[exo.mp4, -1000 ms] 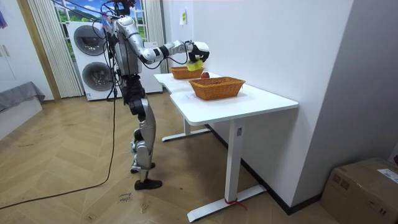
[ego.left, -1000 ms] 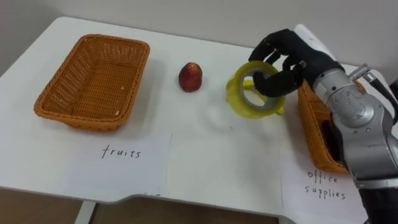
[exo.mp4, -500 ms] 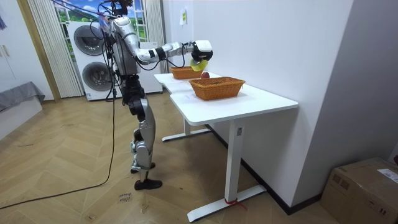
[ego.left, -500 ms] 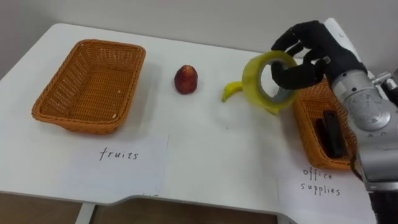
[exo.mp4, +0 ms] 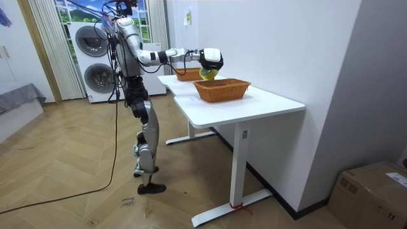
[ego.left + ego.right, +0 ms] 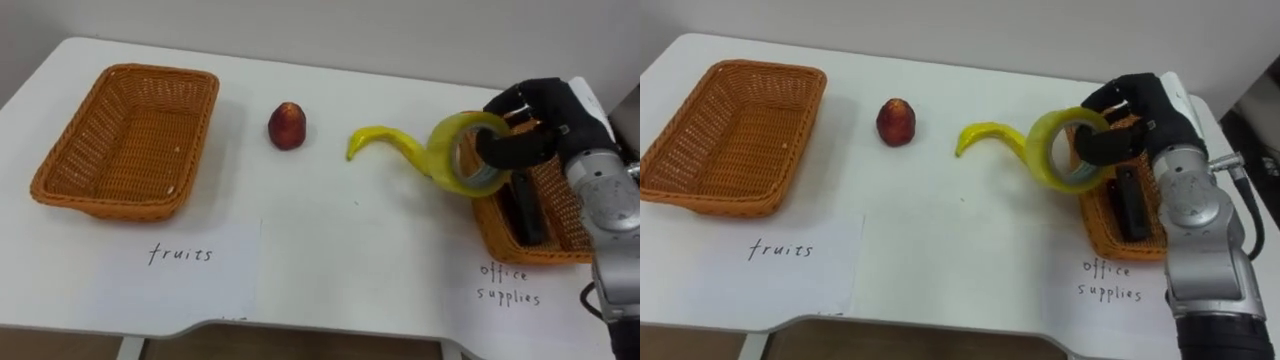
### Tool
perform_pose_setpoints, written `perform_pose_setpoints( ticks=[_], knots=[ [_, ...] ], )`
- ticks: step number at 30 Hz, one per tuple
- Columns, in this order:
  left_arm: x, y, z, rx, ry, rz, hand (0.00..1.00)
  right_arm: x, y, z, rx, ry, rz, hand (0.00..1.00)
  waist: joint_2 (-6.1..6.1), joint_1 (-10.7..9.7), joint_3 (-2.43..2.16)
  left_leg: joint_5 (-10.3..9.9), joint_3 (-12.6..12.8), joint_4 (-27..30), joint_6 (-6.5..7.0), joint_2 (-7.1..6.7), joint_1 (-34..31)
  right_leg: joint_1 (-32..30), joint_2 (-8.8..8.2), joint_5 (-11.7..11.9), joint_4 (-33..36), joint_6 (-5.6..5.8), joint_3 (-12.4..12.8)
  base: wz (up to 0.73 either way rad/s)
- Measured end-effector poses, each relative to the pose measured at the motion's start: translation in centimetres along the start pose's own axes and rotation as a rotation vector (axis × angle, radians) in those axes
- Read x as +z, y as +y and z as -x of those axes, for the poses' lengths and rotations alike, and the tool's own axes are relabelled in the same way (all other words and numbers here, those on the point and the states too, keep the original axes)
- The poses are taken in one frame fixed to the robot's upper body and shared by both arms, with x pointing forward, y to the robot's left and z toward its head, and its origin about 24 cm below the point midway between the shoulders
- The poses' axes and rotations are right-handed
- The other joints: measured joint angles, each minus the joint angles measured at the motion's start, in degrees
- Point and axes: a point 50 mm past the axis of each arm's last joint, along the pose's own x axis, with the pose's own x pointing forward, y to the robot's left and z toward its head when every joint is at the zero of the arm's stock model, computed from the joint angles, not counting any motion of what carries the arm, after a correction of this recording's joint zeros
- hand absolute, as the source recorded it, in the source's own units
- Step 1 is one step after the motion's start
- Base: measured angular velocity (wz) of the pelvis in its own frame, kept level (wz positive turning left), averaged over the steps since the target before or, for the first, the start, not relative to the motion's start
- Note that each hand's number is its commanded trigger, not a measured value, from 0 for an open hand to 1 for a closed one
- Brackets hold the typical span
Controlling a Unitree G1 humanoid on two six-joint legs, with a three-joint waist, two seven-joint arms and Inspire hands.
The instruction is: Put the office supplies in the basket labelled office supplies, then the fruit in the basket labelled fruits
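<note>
My right hand [image 6: 545, 120] is shut on a yellow roll of tape [image 6: 462, 155], held upright just above the left rim of the office supplies basket [image 6: 500, 235] at the table's right. The same hand [image 6: 1140, 110] and tape roll [image 6: 1060, 150] show in the right eye view. A black object [image 6: 524, 208] lies inside that basket. A banana [image 6: 385, 142] lies on the white table just left of the tape. A red apple [image 6: 286, 126] sits further left. The empty fruits basket [image 6: 125, 140] stands at the far left.
Paper labels lie at the front edge: "fruits" [image 6: 180, 255] below the left basket, "office supplies" [image 6: 508, 284] below the right one. In the room view I stand at the table's long side with my right arm [image 5: 172, 55] stretched over it; a wall runs behind the table.
My right hand has carried the tape roll rightward and down, from above the banana to the rim of the office supplies basket. The banana now lies uncovered. The view has shifted slightly.
</note>
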Motion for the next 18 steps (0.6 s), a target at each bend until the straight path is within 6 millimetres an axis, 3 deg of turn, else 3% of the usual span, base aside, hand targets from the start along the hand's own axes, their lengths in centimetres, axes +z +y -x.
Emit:
perform_pose_setpoints(
  ticks=[18],
  knots=[
    [-0.4, 0.4, 0.0, 0.007, 0.013, 0.008, 0.0, -1.2, -0.3, -0.1, -0.051, 0.026, -0.036, 1.0, -0.44, -0.51, -0.09, -0.01, 0.19, -0.1, -0.02, 0.09, 0.33, 0.12, 0.37, 0.0, -0.19, 0.0, 0.95, 0.0]
  ],
)
